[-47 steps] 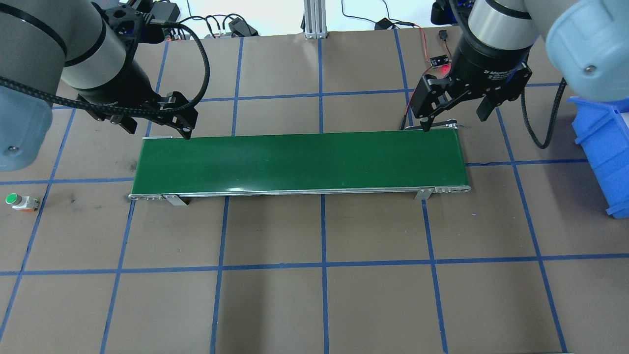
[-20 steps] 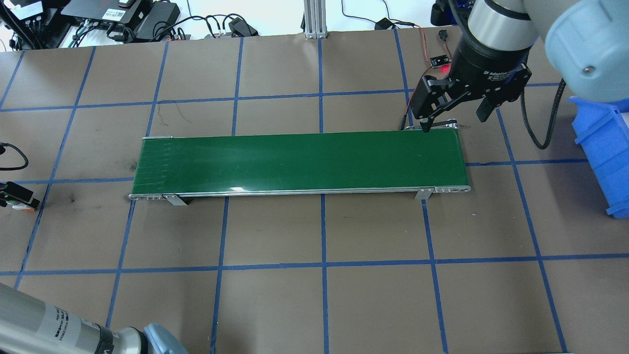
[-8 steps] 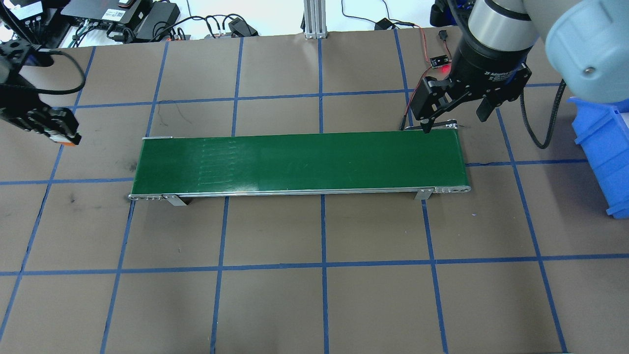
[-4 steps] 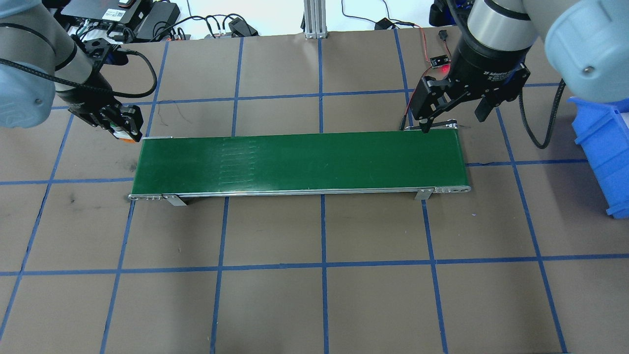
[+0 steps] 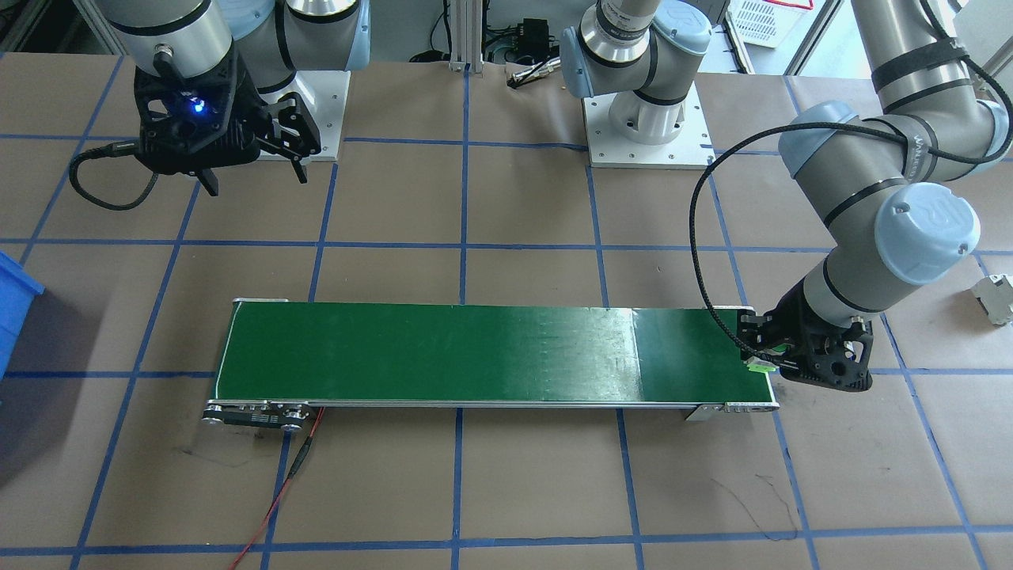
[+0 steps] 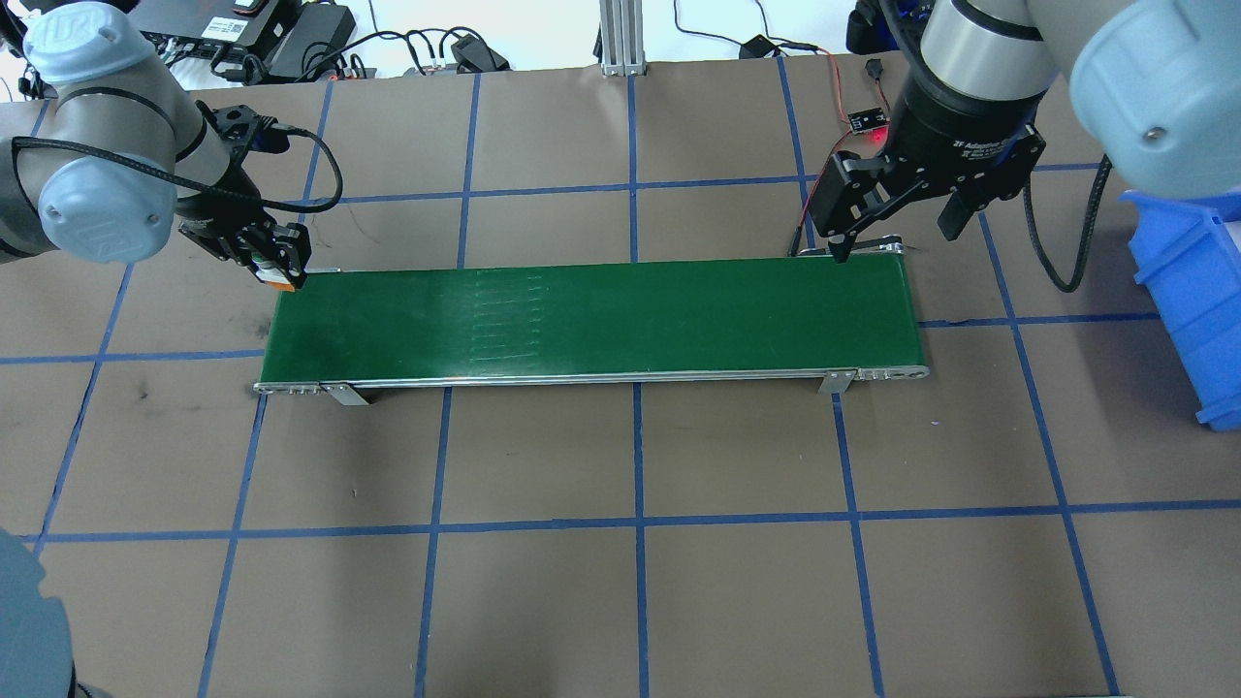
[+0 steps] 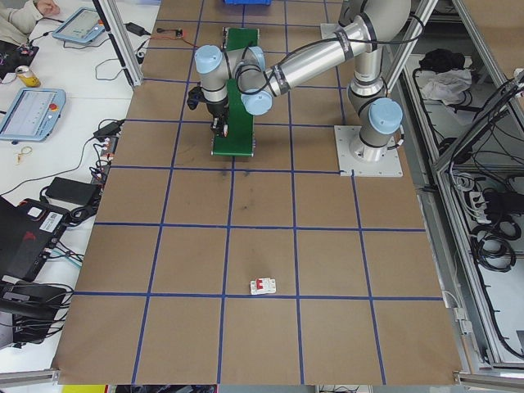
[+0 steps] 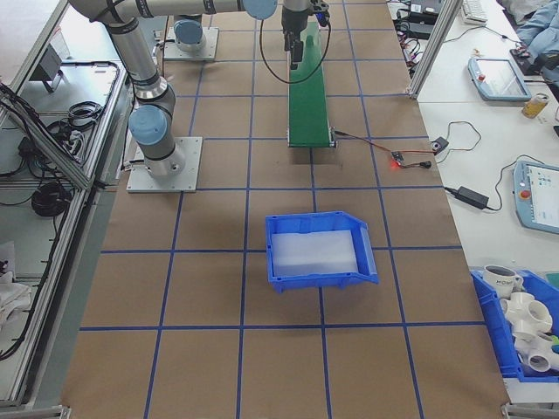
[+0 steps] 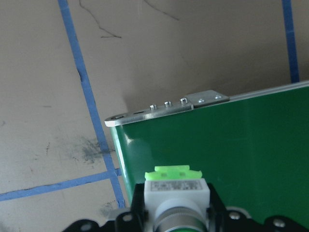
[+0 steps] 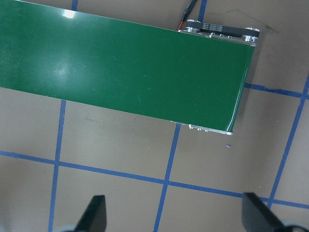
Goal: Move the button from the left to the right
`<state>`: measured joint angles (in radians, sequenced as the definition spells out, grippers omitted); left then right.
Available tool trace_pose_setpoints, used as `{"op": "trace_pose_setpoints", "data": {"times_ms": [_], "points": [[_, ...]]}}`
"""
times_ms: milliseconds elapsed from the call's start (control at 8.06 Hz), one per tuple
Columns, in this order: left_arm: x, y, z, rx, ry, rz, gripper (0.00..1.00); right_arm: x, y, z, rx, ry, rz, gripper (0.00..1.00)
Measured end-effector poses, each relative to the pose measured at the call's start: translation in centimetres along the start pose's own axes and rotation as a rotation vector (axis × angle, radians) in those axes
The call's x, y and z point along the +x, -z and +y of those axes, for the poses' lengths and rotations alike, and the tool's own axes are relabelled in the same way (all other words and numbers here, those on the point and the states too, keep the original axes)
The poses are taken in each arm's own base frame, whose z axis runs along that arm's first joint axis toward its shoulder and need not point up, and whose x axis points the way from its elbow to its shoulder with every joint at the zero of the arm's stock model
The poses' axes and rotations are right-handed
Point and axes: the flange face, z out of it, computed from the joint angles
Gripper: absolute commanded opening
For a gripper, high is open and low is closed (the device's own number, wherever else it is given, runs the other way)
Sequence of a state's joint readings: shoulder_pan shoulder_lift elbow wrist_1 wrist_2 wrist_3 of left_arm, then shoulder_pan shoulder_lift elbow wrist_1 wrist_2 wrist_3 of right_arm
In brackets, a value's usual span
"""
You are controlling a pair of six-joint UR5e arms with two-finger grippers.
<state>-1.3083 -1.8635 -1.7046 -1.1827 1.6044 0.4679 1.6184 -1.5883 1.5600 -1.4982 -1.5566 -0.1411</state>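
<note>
You see two arms of silver-grey tubing with pale blue joint caps, each cap carrying a small screw and one near the left gripper [image 5: 772,358] embossed with the UR mark. Behind each black gripper sits a black wrist collar, and a braided black cable loops out from it; white lettering runs across the collar just above the right gripper [image 6: 897,233], where a blue light glows in the front-facing view. Both arms rise from round bases on square white plates.
</note>
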Motion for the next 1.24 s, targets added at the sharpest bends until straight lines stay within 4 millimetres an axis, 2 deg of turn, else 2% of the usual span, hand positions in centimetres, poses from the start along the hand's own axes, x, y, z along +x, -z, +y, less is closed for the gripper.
{"op": "trace_pose_setpoints", "data": {"times_ms": [372, 496, 620, 744, 868, 992, 1240], "points": [[0.1, -2.9, 0.0, -0.042, 0.003, 0.021, 0.0, 0.0, -0.2, -0.2, -0.004, 0.0, 0.0, 1.0], [0.3, -3.5, 0.3, -0.054, 0.005, 0.028, 0.12, 0.0, -0.3, -0.2, -0.004, 0.002, 0.001, 1.0], [0.4, -4.2, 0.5, -0.066, 0.004, 0.034, 0.28, 0.1, -0.3, -0.3, -0.003, 0.005, 0.0, 1.0], [0.5, -4.5, 0.7, -0.074, 0.004, 0.037, 0.83, 0.1, -0.3, -0.3, 0.0, 0.006, 0.0, 1.0], [0.6, -4.6, 0.8, -0.076, 0.008, 0.038, 0.98, 0.0, -0.3, -0.4, 0.002, 0.007, -0.002, 1.0], [0.6, -4.5, 0.9, -0.08, 0.01, 0.038, 1.0, 0.0, -0.3, -0.4, 0.004, 0.008, -0.004, 1.0], [0.9, -2.8, 1.6, -0.074, 0.012, 0.032, 1.0, 0.0, -0.3, -0.4, 0.005, 0.008, -0.005, 1.0]]}}
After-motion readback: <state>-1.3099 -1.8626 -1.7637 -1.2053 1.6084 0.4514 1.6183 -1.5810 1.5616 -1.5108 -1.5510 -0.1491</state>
